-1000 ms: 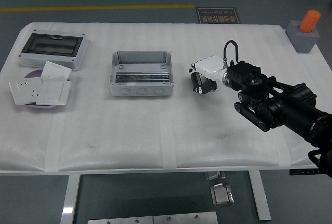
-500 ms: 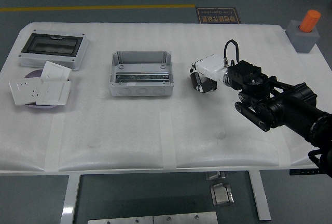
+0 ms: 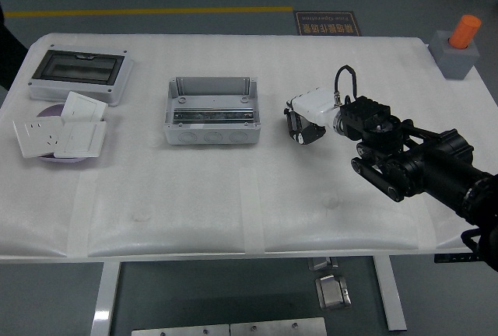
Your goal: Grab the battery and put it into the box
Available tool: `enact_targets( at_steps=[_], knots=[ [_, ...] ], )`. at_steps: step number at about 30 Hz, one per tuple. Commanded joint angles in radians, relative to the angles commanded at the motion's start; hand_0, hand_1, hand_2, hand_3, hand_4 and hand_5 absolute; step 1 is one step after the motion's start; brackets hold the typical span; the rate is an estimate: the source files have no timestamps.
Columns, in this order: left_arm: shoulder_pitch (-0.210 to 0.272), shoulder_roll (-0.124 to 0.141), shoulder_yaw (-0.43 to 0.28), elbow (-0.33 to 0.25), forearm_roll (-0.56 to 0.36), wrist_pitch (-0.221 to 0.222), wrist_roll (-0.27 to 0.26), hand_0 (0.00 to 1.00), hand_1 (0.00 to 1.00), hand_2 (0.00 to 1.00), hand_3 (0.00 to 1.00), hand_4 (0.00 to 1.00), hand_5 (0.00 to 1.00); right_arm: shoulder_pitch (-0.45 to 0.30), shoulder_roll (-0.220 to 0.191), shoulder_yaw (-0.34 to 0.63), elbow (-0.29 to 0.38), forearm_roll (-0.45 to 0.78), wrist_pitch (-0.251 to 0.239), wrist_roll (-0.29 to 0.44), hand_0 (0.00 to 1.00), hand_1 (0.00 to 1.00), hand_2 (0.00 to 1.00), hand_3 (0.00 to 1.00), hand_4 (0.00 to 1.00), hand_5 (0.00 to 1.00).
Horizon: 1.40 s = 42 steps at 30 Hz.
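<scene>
The grey open-topped box [image 3: 210,110] stands at the table's middle, with a metal rail inside it. My right hand [image 3: 305,122], white-shelled on a black arm, hovers low over the table just right of the box, a short gap away. A dark, rounded shape [image 3: 295,127] shows under the hand's left side. I cannot tell whether it is the battery or part of the hand. No battery lies in the open anywhere else on the table.
A clear-lidded grey enclosure [image 3: 78,73] sits at the far left, with white socket plates [image 3: 61,132] on a purple disc before it. An orange cylinder on a grey block [image 3: 459,47] stands far right. A person's dark sleeve [image 3: 8,48] shows at the left edge.
My right hand has shifted slightly down. A person's sleeve and hand have come into view at the top left.
</scene>
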<state>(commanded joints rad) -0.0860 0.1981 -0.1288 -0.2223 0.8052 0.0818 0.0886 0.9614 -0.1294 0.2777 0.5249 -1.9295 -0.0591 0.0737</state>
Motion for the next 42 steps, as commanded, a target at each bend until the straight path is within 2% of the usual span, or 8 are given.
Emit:
enact_targets(
  at_steps=[37, 38, 42],
  knots=[
    [-0.006, -0.002, 0.008, 0.002, -0.015, 0.004, -0.016, 0.599, 0.619, 0.451, 0.613, 0.465, 0.489, -0.009, -0.011, 0.006, 0.007, 0.005, -0.01, 0.012, 0.731, 0.655, 0.778, 0.747, 0.584, 0.305],
    [-0.006, -0.002, 0.008, 0.002, -0.015, 0.004, -0.016, 0.599, 0.62, 0.451, 0.613, 0.462, 0.489, -0.009, -0.011, 0.006, 0.008, 0.005, -0.01, 0.012, 0.729, 0.65, 0.731, 0.732, 0.554, 0.297],
    [-0.005, -0.003, 0.008, 0.002, -0.015, 0.003, -0.016, 0.599, 0.62, 0.451, 0.613, 0.462, 0.489, -0.012, -0.012, 0.009, 0.011, -0.004, -0.01, 0.015, 0.729, 0.65, 0.731, 0.732, 0.554, 0.297]
  ],
)
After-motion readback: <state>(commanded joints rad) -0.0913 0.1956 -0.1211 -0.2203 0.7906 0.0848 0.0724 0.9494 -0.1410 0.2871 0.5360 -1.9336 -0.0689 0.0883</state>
